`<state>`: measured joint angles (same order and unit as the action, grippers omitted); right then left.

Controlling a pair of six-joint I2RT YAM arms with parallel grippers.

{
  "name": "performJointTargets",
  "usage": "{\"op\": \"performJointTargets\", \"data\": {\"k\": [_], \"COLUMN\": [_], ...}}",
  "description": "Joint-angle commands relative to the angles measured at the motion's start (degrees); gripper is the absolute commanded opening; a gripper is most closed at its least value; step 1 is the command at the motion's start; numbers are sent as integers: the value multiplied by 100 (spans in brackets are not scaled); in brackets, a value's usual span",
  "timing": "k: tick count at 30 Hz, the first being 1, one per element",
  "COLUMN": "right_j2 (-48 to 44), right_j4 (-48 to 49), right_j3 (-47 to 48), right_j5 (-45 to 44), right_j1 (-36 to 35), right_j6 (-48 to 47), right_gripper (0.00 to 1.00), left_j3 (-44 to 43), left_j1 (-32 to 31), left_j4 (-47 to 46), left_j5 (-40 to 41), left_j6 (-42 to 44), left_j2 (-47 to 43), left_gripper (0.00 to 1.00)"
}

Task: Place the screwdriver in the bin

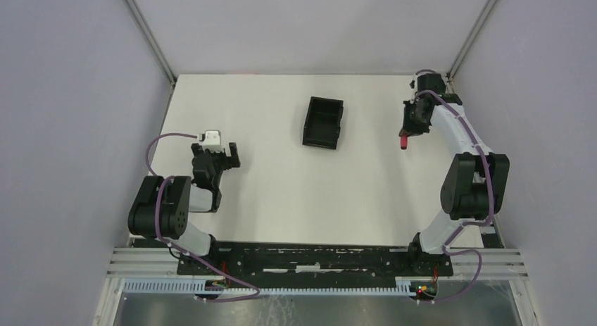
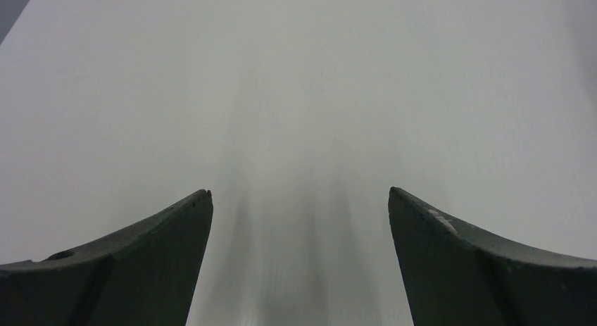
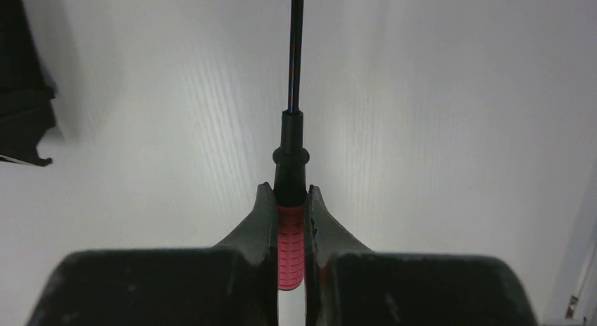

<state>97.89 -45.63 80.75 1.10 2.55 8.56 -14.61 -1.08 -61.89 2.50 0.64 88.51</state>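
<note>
Right wrist view: right gripper [image 3: 290, 193] clamped on the red handle of the screwdriver [image 3: 290, 153], shaft pointing straight ahead of the fingers. Bin [image 1: 323, 122] sits well apart, to its left. Left gripper [image 2: 299, 193] spread wide.

- Toward the far middle of the table [image 1: 281, 199]: the bin [image 1: 323, 122].
- Right of the bin, well apart: the screwdriver [image 3: 290, 157], pinched in the right gripper [image 3: 289, 189].
- Left of the bin and nearer: the left gripper [image 2: 300, 191].

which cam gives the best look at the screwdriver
The right wrist view: the screwdriver with red handle and thin black shaft fills the centre, pinched in the right claw. The top view shows only its red end; the left wrist view shows none of it.
</note>
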Motion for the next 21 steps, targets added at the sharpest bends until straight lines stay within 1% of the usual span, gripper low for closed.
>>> {"op": "performJointTargets", "data": {"k": [1,3,6,10,12,13,17,19,21], "right_j2": [-185,-96,305,1046,1456,1623,2297,2403,2343], "right_j4": [889,1382,1938,2328,2357,2312,1818,1699,1759], "right_j3": [167,313,754,1437,1781,1964,2650,2636,2384], "right_j5": [300,291,188,92,-72,-317,-840,-1005,-1096], "right_j1": [-751,-1233,-1915,-2597,-2856,-2937,-3173,-3222,-3278], "right_j6": [706,919,1083,873,722,653,494,444,393], "right_gripper": [0,0,0,0,0,0,0,0,0], "left_j3": [-15,-15,-15,-15,-15,-15,-15,-14,-15], "left_j1": [-6,-6,-6,-2,-6,-6,-6,-6,-6], "left_j4": [-317,-315,-317,-315,-315,-315,-315,-315,-318], "left_j5": [45,40,44,42,44,43,43,41,42], "left_j6": [-196,-196,-196,-196,-196,-196,-196,-196,-196], "left_j2": [-106,-106,-106,-106,-106,-106,-106,-106,-106], "left_gripper": [100,100,100,100,100,100,100,100,100]}}
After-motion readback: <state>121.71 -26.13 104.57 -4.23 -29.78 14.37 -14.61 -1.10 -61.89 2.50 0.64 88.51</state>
